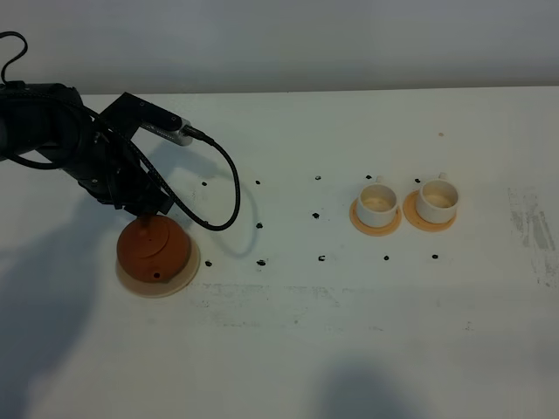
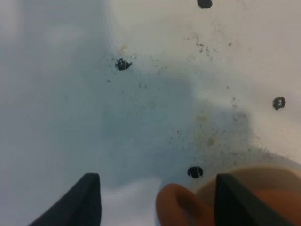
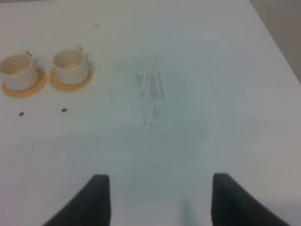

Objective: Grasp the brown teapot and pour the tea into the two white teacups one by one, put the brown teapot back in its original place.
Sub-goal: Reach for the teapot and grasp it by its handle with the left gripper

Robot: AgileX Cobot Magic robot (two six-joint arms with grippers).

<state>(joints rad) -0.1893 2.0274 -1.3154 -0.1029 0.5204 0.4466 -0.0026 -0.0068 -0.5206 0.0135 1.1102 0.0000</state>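
Note:
The brown teapot (image 1: 154,249) sits on the pale beige coaster (image 1: 162,285) at the left of the table. My left gripper (image 1: 148,215) is at the teapot's far side. In the left wrist view it (image 2: 160,202) is open, with the teapot's loop handle (image 2: 176,207) between the fingers (image 2: 88,200) and the coaster rim (image 2: 254,172) beside it. The two white teacups (image 1: 377,199) (image 1: 437,200) stand on orange-tan saucers (image 1: 376,223) at the right. Their insides look pale. My right gripper (image 3: 160,202) is open and empty, away from the cups (image 3: 18,70) (image 3: 70,65).
Small black marks (image 1: 258,225) dot the table between the teapot and the cups. A black cable (image 1: 229,188) loops from the left arm toward the middle. Grey scuff marks (image 3: 150,87) lie to the right of the cups.

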